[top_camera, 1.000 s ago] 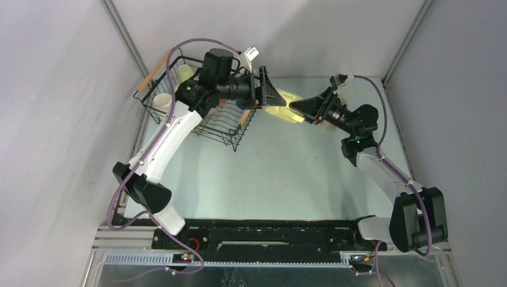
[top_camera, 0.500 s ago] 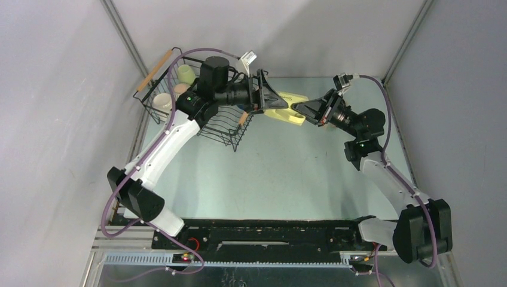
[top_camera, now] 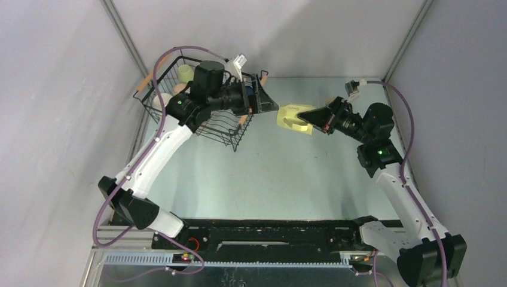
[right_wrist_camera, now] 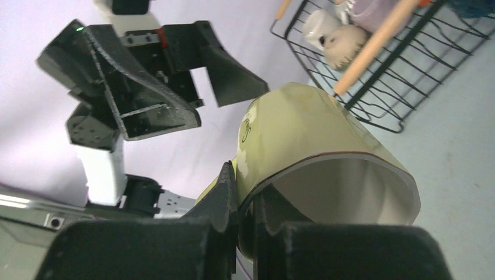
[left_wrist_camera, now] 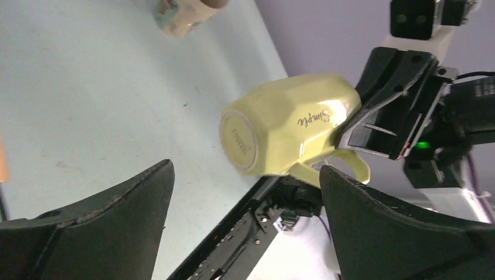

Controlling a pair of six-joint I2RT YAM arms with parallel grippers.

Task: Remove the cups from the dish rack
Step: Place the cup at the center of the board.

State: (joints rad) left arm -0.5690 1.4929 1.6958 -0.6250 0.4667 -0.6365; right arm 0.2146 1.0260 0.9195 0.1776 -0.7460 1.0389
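Yellow is the colour of the mug (top_camera: 292, 113) that is held sideways in the air over the table (top_camera: 269, 173), its rim pinched tight between the fingers of the right gripper (top_camera: 312, 118). The left gripper (top_camera: 267, 94) is seen just beside the mug's bottom but not touching it, with its jaws spread wide apart. A pale green cup (top_camera: 186, 73) and a cream cup (top_camera: 160, 100) are seen in the dish rack (top_camera: 227, 134) at the table's far left.
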